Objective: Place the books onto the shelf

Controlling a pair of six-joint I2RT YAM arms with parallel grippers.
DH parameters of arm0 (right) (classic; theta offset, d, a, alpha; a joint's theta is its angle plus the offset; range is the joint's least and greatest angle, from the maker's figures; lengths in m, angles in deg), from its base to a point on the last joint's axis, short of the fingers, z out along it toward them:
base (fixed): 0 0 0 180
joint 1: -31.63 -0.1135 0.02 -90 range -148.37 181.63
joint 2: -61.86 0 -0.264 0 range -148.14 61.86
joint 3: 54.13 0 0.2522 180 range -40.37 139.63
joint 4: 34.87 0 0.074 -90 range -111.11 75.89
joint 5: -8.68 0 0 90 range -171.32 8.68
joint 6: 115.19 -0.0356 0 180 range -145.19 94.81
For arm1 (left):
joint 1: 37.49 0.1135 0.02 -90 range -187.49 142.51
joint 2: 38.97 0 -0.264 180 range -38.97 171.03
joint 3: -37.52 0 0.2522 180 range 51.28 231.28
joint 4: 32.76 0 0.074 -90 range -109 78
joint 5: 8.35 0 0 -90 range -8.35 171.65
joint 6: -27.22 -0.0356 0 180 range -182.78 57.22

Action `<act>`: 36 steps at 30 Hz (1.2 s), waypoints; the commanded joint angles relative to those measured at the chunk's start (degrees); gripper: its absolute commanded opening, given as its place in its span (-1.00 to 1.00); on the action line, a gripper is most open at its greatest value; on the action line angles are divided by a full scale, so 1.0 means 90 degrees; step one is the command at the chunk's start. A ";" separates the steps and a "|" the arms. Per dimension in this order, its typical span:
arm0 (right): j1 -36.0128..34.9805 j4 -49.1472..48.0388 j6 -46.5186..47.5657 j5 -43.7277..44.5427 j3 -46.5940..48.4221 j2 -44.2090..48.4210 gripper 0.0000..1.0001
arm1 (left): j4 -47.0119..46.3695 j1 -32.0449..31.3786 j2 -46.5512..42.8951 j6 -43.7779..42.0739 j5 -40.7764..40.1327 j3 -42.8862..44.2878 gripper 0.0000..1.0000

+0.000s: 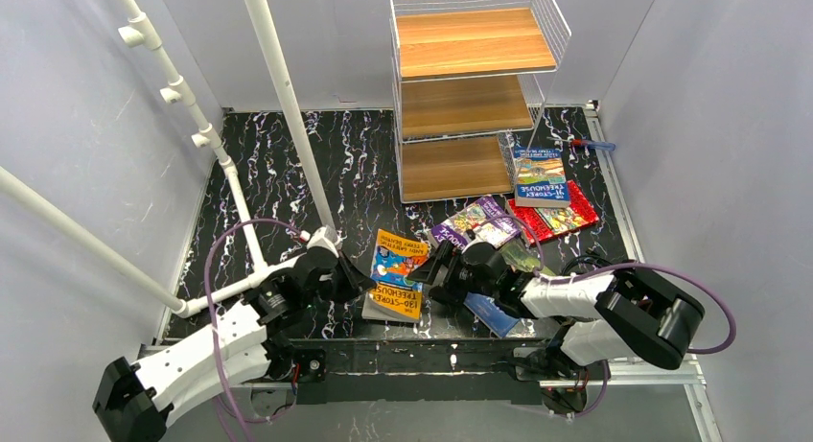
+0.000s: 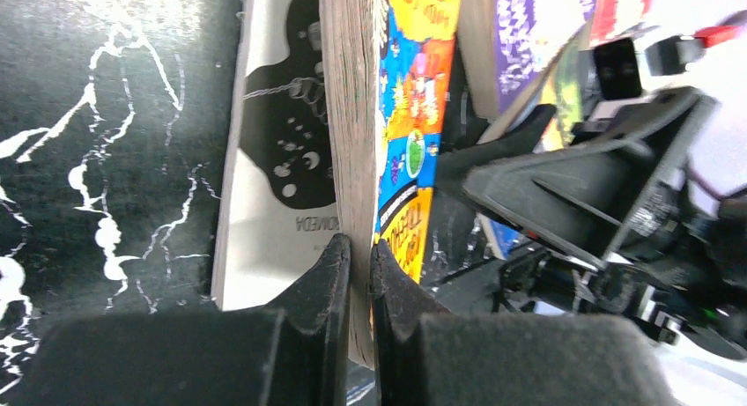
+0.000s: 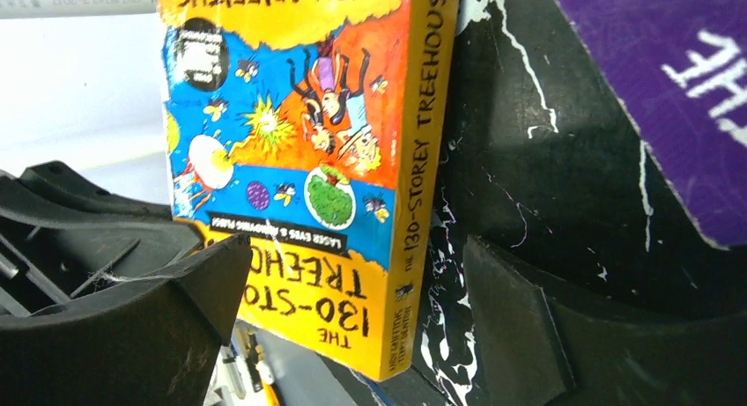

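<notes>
1. Black moulded fingers (image 2: 330, 291) of the left gripper (image 2: 359, 274) sit nearest in the left wrist view. They are clamped tight on the cream page edge of the glossy orange-yellow "130-Storey Treehouse" paperback (image 2: 414, 98), which is tipped up on edge. Can't tell if the pinch takes the full thickness. A flat white-covered book (image 2: 273, 115) lies just beside it on the black, white-veined marble-look worktop (image 2: 106, 159).
2. Right wrist view: the right gripper (image 3: 357, 274) is wide open and holds nothing. One finger is by the paperback's cover, the other past its yellow spine. A purple paperback (image 3: 669, 98) lies flat to one side.
   - Likely step: the right takes over the grasp.
   - Close square across cover and back, mid-spine.
   - The laminated cover looks slick and the page block will compress, so get a firm, centred bite before the left lets go.
3. Top external view: both grippers flank the paperback near the front edge.
   - The three-tier white wire-mesh shelf with light brown wooden boards (image 1: 470, 87) stands well apart at the far side. No book shows on its boards.
   - A blue paperback (image 1: 540, 176) lies over a red one (image 1: 566, 221) just beside the shelf foot.
   - Keep the book upright in transit.
</notes>
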 commanded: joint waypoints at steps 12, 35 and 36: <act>-0.0038 -0.3544 -0.0599 -0.0169 -0.0482 -0.0715 0.81 | -0.0720 0.0201 -0.1116 0.0302 0.0950 -0.0464 -1.00; -0.0288 -0.8186 -0.1549 -0.1155 -0.0163 -0.3371 0.60 | 0.0756 0.0213 -0.2574 0.0110 0.0684 -0.0616 -1.00; -0.0300 -0.8177 -0.1531 -0.1140 -0.0182 -0.3378 0.60 | 0.0967 0.0216 -0.2681 0.0165 0.0591 -0.0653 -1.00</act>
